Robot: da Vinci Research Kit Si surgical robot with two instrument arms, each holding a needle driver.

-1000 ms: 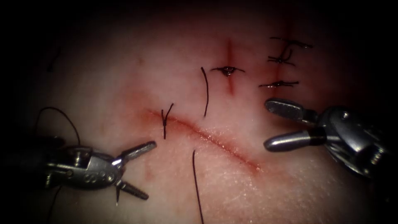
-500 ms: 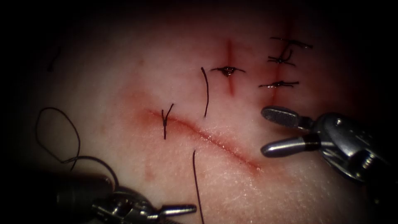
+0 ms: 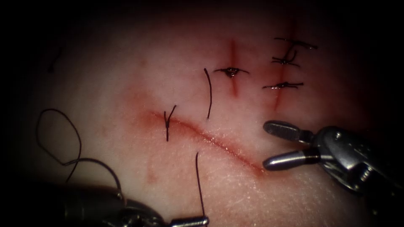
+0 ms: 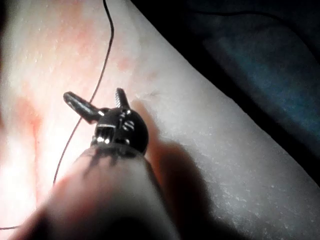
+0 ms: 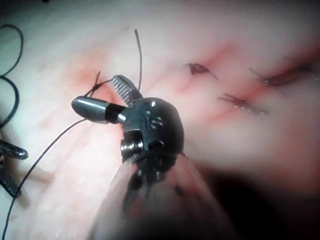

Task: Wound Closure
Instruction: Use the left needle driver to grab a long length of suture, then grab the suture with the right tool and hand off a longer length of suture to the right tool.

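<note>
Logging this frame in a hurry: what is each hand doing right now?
Left hand: open, holds nothing; thread runs beside it.
Right hand: open, holds nothing, at the cut's right end.

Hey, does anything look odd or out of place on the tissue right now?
Yes: a loose thread lies coiled on the tissue left of the cut, and both tools, left and right, are open, holding nothing.

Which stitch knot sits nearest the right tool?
The lowest knot of the stack on the far-right cut, just above the right tool. The knot on the middle cut and the tied stitch lie farther left.
</note>
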